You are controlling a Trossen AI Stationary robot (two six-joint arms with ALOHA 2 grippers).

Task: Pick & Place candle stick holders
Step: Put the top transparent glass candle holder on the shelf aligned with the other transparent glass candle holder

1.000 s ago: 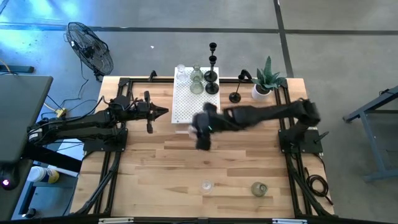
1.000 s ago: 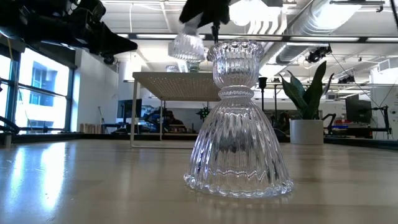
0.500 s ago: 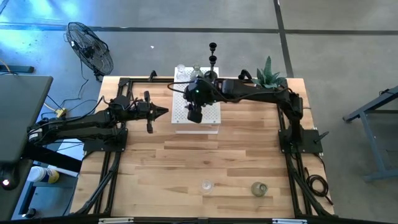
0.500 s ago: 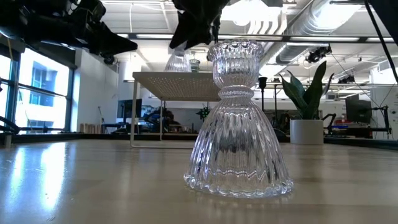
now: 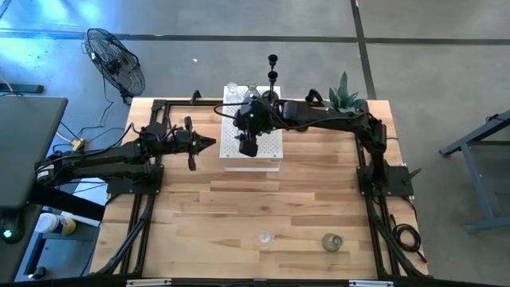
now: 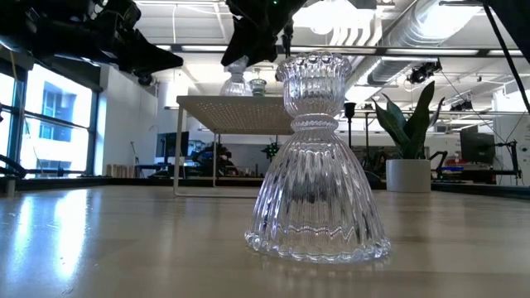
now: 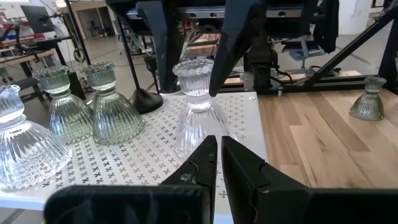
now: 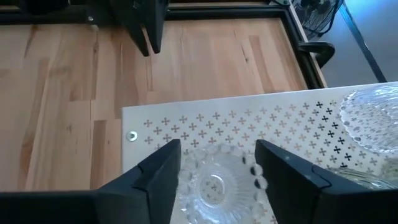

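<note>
Now — clear glass holder (image 8: 214, 183) on white perforated box (image 8: 261, 121)

Two arms, both matt black, built of slim tube links with chunky joint housings. Left claw (image 7: 217, 163) shows flat, angular black fingers, tapering to blunt tips. Right claw (image 8: 214, 171) has broad, faceted black fingers. A black cable loops by the right arm's base.

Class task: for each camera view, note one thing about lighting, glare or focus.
High view: blue glare washes the top-left floor by the fan. Low view: bright ceiling lights leave both arms as dark silhouettes; the near clear glass holder glints. Left wrist view: the left gripper shows dark against the pale white perforated box.
</note>
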